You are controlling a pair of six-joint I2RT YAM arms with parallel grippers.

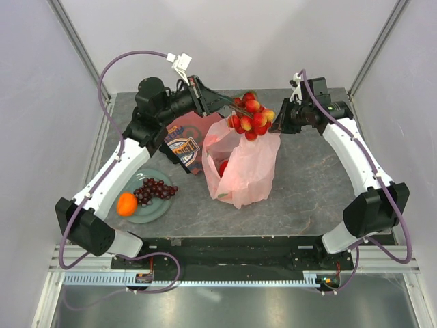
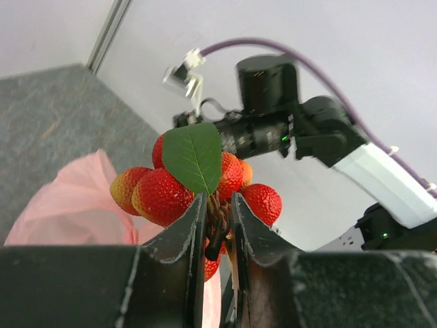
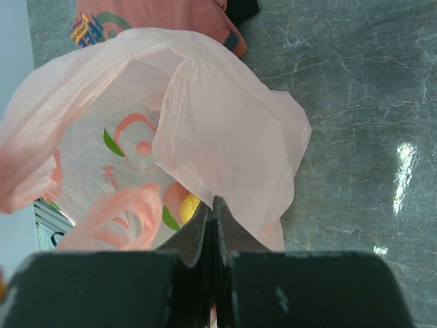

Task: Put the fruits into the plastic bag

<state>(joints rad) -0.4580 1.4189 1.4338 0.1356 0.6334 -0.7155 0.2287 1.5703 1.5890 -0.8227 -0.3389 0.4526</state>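
Note:
My left gripper (image 1: 229, 107) (image 2: 218, 205) is shut on the brown stem of a bunch of red strawberry-like fruits (image 1: 251, 116) (image 2: 164, 195) with a green leaf, held in the air above the mouth of the pink plastic bag (image 1: 242, 164) (image 2: 61, 205). My right gripper (image 1: 276, 126) (image 3: 213, 205) is shut on the bag's edge (image 3: 225, 137), holding it up. A red apple (image 1: 223, 167) shows through the bag and a yellow fruit (image 3: 189, 203) lies inside. An orange (image 1: 127, 204) and dark grapes (image 1: 154, 189) lie on the pale green plate (image 1: 153, 208).
A folded red printed cloth (image 1: 184, 145) (image 3: 150, 17) lies on the grey table behind the bag, under the left arm. White walls and metal posts surround the table. The plate sits at the front left near the left arm's base.

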